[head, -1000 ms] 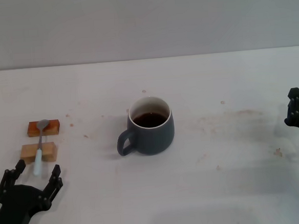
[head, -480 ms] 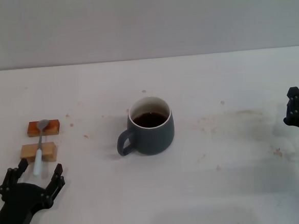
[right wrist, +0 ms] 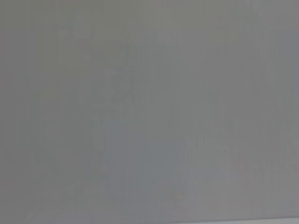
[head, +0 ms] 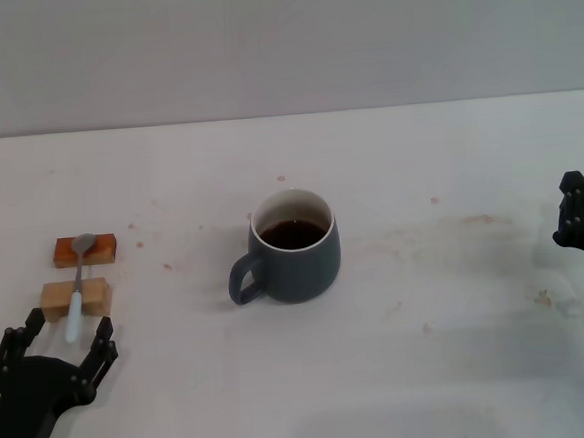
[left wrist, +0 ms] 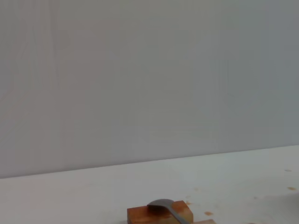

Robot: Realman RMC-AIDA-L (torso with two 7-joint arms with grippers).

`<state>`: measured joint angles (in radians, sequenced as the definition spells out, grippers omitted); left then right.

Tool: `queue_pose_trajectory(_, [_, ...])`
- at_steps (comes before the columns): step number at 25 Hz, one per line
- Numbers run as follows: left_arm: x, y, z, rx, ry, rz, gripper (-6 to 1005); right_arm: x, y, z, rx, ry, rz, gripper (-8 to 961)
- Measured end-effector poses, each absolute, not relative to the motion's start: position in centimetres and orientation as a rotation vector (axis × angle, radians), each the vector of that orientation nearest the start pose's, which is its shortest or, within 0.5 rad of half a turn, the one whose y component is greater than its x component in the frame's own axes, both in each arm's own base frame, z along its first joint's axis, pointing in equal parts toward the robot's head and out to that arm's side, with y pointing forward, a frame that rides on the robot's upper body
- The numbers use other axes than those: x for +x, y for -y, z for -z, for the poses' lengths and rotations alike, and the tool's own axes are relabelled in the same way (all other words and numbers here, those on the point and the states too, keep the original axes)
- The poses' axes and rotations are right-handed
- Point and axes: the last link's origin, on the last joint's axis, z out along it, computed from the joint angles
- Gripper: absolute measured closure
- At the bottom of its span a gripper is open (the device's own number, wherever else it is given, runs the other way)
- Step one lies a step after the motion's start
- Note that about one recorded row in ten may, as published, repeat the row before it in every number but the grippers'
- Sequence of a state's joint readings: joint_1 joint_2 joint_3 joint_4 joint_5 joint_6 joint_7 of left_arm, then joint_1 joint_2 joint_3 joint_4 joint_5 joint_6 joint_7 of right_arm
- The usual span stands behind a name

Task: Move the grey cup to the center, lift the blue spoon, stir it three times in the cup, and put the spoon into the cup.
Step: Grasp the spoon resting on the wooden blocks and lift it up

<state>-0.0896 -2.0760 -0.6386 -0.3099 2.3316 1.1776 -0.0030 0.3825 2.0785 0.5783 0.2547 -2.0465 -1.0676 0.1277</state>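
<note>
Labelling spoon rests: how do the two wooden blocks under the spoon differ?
The far block is darker, reddish-brown; the near block is pale tan. The far block carries the blue spoon's metal bowl; the near block carries its light-blue handle. The near block lies closer to the open left tool. Both are small, flat and rectangular.

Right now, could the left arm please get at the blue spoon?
Probably yes: the left claw is open just short of the blue spoon, whose handle end points toward it off the wooden blocks, with nothing between.
</note>
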Motion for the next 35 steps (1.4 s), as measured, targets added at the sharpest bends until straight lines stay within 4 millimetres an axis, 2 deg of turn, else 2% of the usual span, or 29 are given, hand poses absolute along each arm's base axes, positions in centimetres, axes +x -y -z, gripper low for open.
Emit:
queue_pose_trajectory(8, [-36.45, -21.09, 6.11, -1.747, 0.616, 0.522, 178, 33.44, -30.96, 4.73, -1.657, -0.696, -0.651, 954])
queue_pose_trajectory(16, [-36.43, -21.15, 6.09, -1.744, 0.62, 0.527, 396, 33.55, -30.84, 4.73, -1.656, -0.699, -0.649, 954])
queue_pose_trajectory(27, [-36.56, -21.33, 5.94, -1.741, 0.621, 0.521, 424, 33.62, -30.76, 4.73, -1.654, -0.701, -0.647, 954])
queue_pose_trajectory(35, [-36.63, -21.33, 5.96, -1.74, 0.628, 0.519, 481, 33.59, -30.8, 4.73, -1.655, -0.7, -0.648, 954])
